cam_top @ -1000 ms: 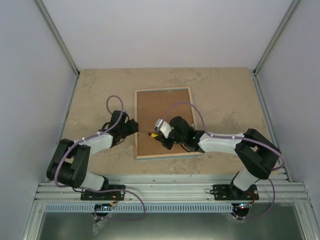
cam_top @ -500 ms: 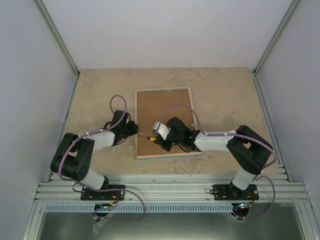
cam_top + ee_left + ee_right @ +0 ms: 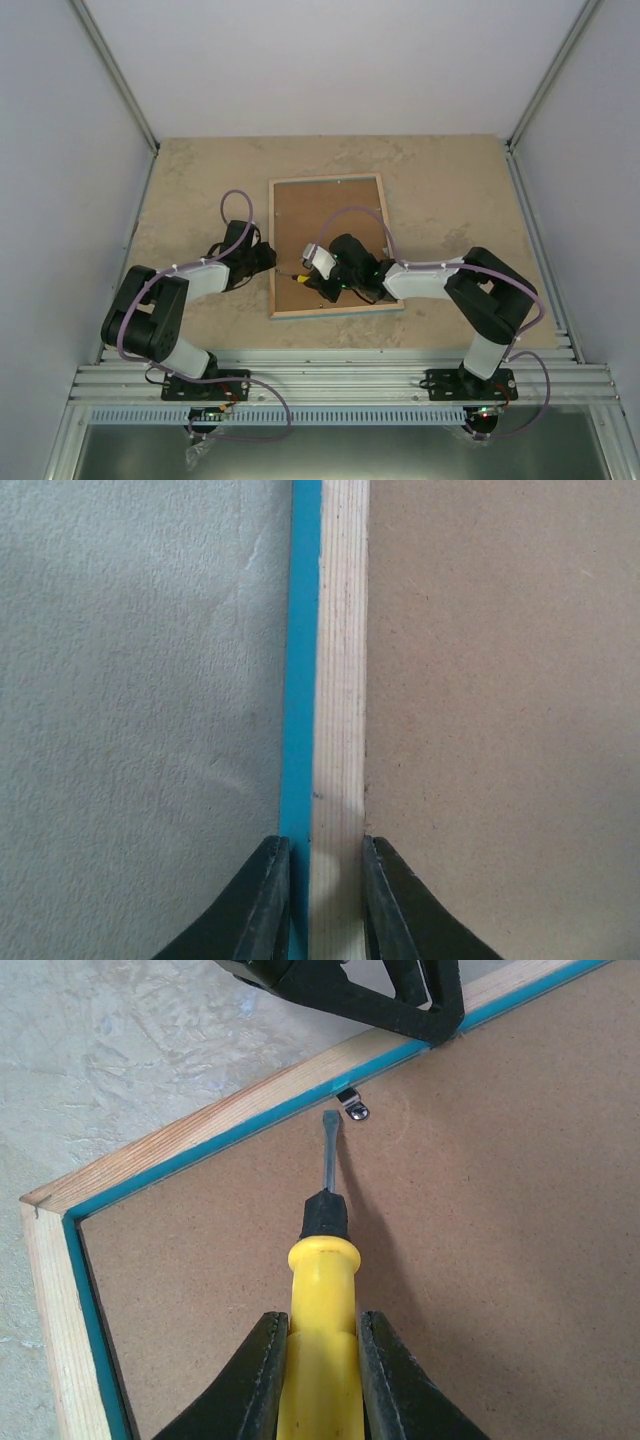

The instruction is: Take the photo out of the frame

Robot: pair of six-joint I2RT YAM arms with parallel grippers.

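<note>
closing in since a second ago, the left gripper [image 3: 327,900] clamps one rail of the frame [image 3: 338,680], steadying it face down; the photo, unseen, presumably sits under the brown backing [image 3: 450,1260]. right gripper [image 3: 322,1360] clenches a yellow screwdriver [image 3: 322,1260], tip beside a metal tab [image 3: 352,1105], likely to pry.

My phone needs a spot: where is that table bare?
Bare beige tabletop lies between the turquoise-edged wooden picture frame and the back wall, and to its right. Crowded: the frame's near-left corner, where the left pincer, right pincer and yellow-handled screwdriver meet.
</note>
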